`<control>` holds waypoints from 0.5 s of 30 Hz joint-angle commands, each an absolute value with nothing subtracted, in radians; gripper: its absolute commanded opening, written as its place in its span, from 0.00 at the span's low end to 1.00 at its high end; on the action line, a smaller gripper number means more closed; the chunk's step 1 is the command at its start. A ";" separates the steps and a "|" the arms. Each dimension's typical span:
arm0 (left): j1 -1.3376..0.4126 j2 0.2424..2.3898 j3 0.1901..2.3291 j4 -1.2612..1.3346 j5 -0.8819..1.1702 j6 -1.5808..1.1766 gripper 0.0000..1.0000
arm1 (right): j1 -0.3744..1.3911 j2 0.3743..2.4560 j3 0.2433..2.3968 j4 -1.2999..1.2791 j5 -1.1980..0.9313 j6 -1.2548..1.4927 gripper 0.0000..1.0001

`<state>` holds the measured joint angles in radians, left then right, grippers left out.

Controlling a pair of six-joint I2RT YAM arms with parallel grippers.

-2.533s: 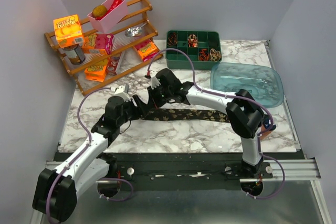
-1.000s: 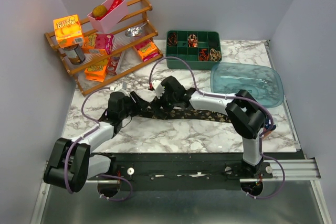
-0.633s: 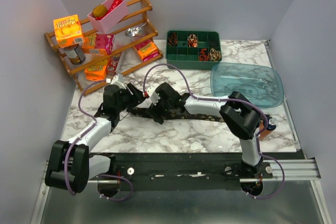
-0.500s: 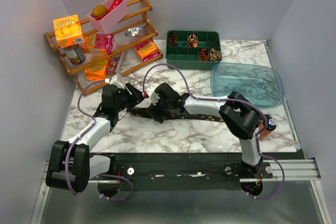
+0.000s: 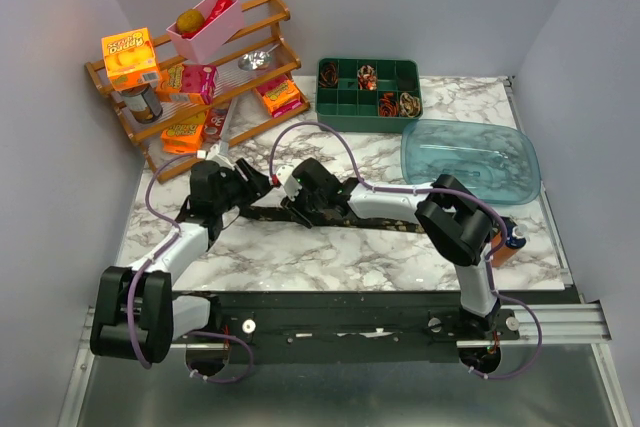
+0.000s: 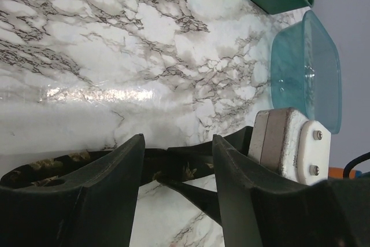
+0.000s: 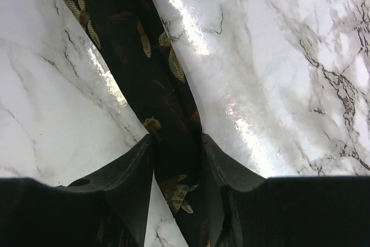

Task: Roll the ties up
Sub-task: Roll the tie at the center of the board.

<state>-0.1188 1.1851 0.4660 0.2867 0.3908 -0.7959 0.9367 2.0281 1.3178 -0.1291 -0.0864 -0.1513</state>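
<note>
Fabric decides everything here: the tie point(image 7: 118, 27) looks soft, limp and light, likely to slide on the glossy marble surface point(image 7: 300, 56) and to bunch rather than keep a fold. It lies flat, running ahead of the right gripper point(image 7: 176, 140) and passing between its jaws, which stand narrow, pressed to both edges of the cloth. The left gripper point(image 6: 178, 138) stands moderately wide with nothing held, the tie's end well below its fingertips. A firm pinch at the very end would best start a tight coil.
</note>
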 commanded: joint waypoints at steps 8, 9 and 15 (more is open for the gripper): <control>-0.104 1.157 0.522 0.129 0.338 -0.721 0.56 | 0.936 2.072 1.324 -0.204 -0.032 -0.178 0.56; -0.104 1.149 0.529 0.111 0.319 -0.715 0.55 | 0.934 2.059 1.325 -0.204 -0.041 -0.178 0.57; -0.104 1.137 0.561 -0.024 0.236 -0.681 0.43 | 0.936 2.056 1.350 -0.206 -0.075 -0.190 0.60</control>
